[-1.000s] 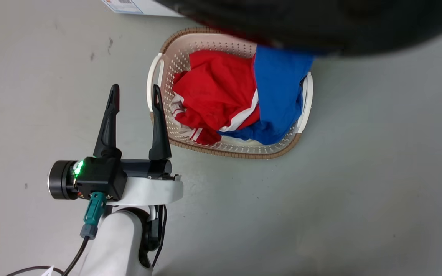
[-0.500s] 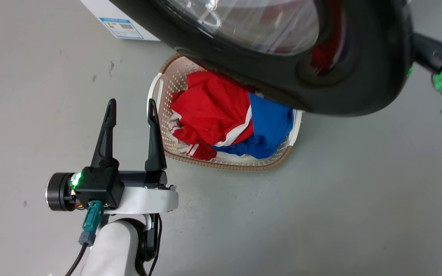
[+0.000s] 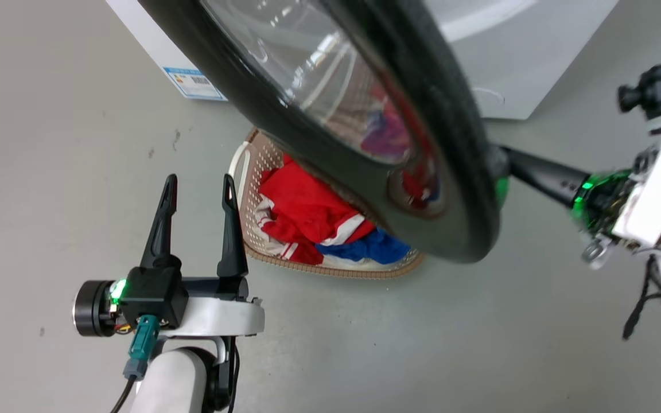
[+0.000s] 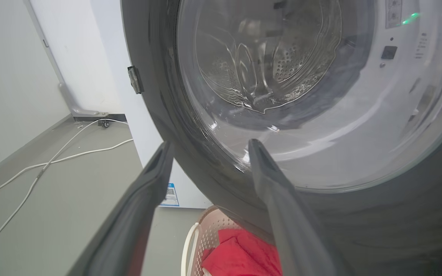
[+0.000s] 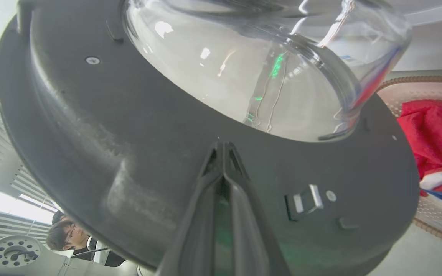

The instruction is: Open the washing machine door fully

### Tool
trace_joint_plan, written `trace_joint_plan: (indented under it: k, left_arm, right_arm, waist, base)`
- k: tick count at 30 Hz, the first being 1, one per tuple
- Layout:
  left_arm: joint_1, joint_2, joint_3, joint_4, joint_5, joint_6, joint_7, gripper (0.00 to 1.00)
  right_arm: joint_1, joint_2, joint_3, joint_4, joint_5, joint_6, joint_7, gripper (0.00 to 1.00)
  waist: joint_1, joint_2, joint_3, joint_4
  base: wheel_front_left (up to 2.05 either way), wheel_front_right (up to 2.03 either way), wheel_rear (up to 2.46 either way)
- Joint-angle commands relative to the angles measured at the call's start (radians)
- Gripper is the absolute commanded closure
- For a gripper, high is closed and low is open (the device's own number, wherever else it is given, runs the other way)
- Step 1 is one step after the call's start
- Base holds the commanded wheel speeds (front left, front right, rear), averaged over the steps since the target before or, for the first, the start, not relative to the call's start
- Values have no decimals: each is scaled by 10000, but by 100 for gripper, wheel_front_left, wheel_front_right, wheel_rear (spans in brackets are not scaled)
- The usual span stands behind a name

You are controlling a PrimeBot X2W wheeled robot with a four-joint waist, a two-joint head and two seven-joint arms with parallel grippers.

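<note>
My right gripper has its two dark fingers pressed together, with nothing between them, and their tips rest on the matte black inner face of the door, just below the bulging clear glass bowl. A small pale latch sits in that face just to the right of the fingers. From the head I see the same arm reach in from the right and meet the door's thick glossy rim. The door stands swung out from the washer, a white box with a flat smooth front, and hangs tilted over the far part of the basket. That basket is beige perforated plastic with a brown woven-looking edge and a white handle, and it stands on the grey floor. In it lies a crumpled red cloth with white stripes, touching a blue cloth on its right. My left gripper hovers with fingers spread and empty, just left of the basket. Through its wrist camera the glass shows the perforated steel drum. A blue label marks the washer's low corner. White cables trail over the floor beside it. A person shows under the door's edge.
</note>
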Motion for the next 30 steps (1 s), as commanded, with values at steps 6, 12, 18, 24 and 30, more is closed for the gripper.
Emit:
trace_joint_plan:
  k: [6,12,18,24,30]
  left_arm:
    - [318,5,28,164,124,-81,-26,0]
    - [557,5,-21,280,159,-131,-28,0]
    - [780,5,-73,390,211,-197,-28,0]
    - [971,5,-79,455,233,-245,-28,0]
    - [1072,5,-45,517,230,-267,-26,0]
  right_arm:
    - [868,424,478,-266,34,32,47,100]
    - [1551,721,921,-361,-48,32,30,100]
    - [2002,1018,1274,-304,-7,32,23,100]
    - [2403,1302,1644,-165,-55,31,-2,100]
    - [2657,1476,1877,-58,-152,29,-99,100]
  waist:
    - [1,0,-608,92]
    - [1,0,-1057,178]
    - [1,0,-1451,244]
    - [1,0,-1719,322]
    - [1,0,-1876,375]
  base:
    - [0,0,0]
    - [0,0,0]
    - [0,0,0]
    - [0,0,0]
    - [0,0,0]
